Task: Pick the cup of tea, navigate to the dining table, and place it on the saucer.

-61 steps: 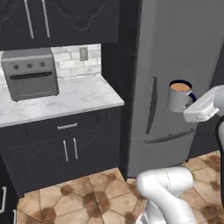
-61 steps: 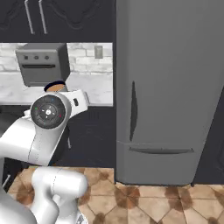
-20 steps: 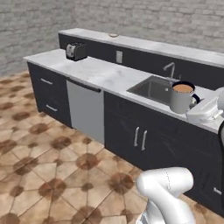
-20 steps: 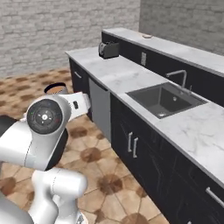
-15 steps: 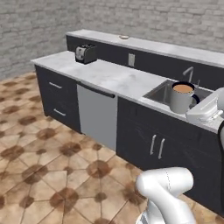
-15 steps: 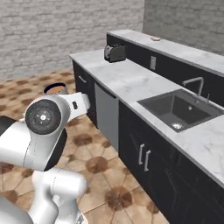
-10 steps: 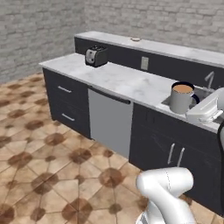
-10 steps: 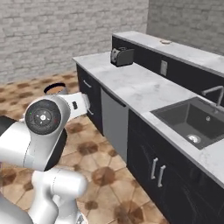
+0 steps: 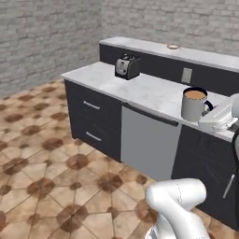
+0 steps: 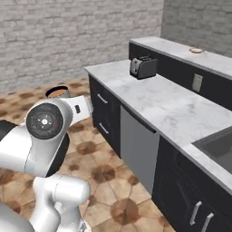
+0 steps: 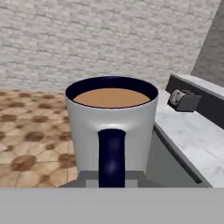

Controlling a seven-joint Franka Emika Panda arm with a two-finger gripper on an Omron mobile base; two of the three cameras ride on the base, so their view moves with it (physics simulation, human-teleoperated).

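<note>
The cup of tea [image 9: 193, 103] is a grey mug with a dark handle and brown liquid. It hangs upright in the air at the right of the left base view, in front of the kitchen counter. My gripper [image 9: 211, 115] is shut on its handle from the right. In the hand view the cup of tea [image 11: 111, 118] is close up, with its dark handle toward me. Its rim [image 10: 56, 92] peeks out behind my wrist in the right base view. The saucer [image 9: 173, 46] [image 10: 196, 50], small and orange-rimmed, lies on the raised marble top of the dining table [image 9: 140, 45] behind the counter.
A marble kitchen counter [image 9: 98, 74] with dark cabinets and a grey dishwasher front [image 9: 147, 142] runs across ahead. A toaster [image 9: 127, 66] [image 10: 143, 67] stands on it. A sink [image 10: 217, 145] is sunk in at the right. Tiled floor [image 9: 42, 154] lies open to the left, bounded by brick walls.
The base has moved, so the whole scene has slid right in both base views and the sink has left the left base view. The cup stays held in the same pose.
</note>
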